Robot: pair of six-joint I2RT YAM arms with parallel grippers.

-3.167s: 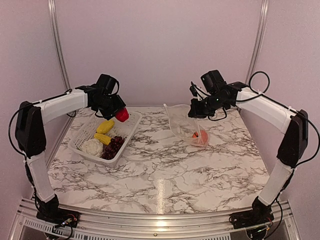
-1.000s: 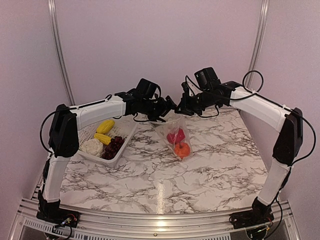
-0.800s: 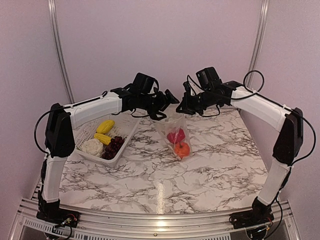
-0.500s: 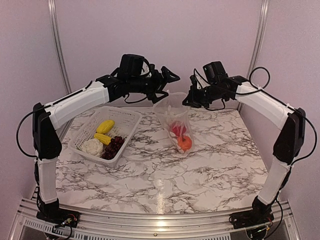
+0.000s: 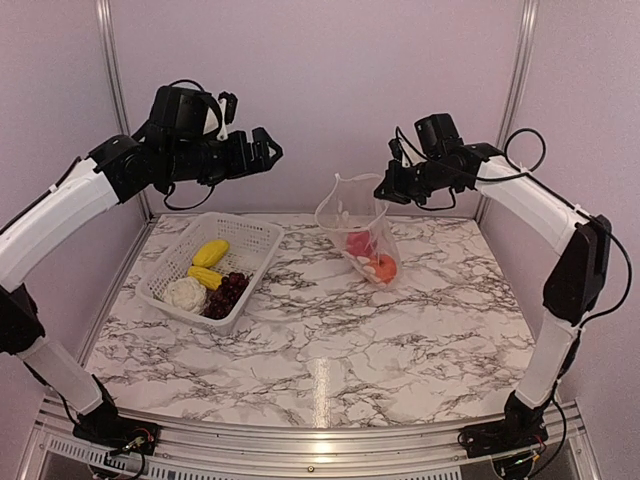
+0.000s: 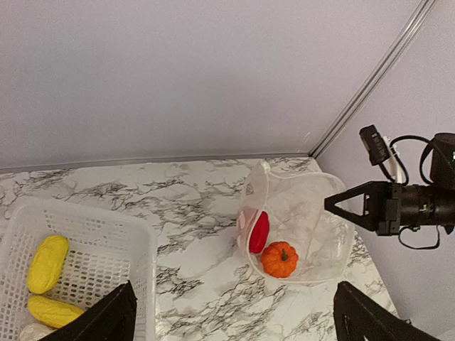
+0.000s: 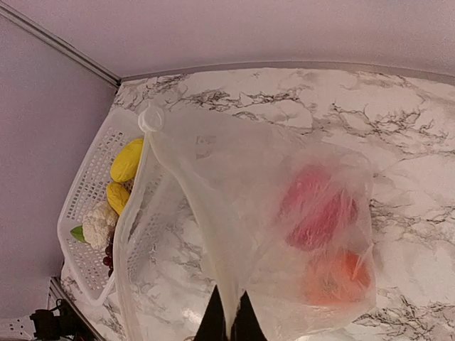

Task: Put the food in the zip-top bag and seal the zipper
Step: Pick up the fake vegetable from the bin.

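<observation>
Right gripper point(image 5: 381, 194) pinches the zip-top bag point(image 5: 348, 212) rim aloft; red pepper point(image 5: 358, 243), orange fruit point(image 5: 381, 267) inside. My left gripper point(image 5: 268, 148) spread, empty, above basket point(image 5: 256, 235). Best: move left, tip the fingers down, then lower onto a yellow piece point(image 5: 210, 252).

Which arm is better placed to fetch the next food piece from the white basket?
Left, probably. The left gripper is open, empty and raised near the white perforated basket; the right gripper is shut on the rim of the clear crinkly plastic bag, holding its mouth up.
</observation>
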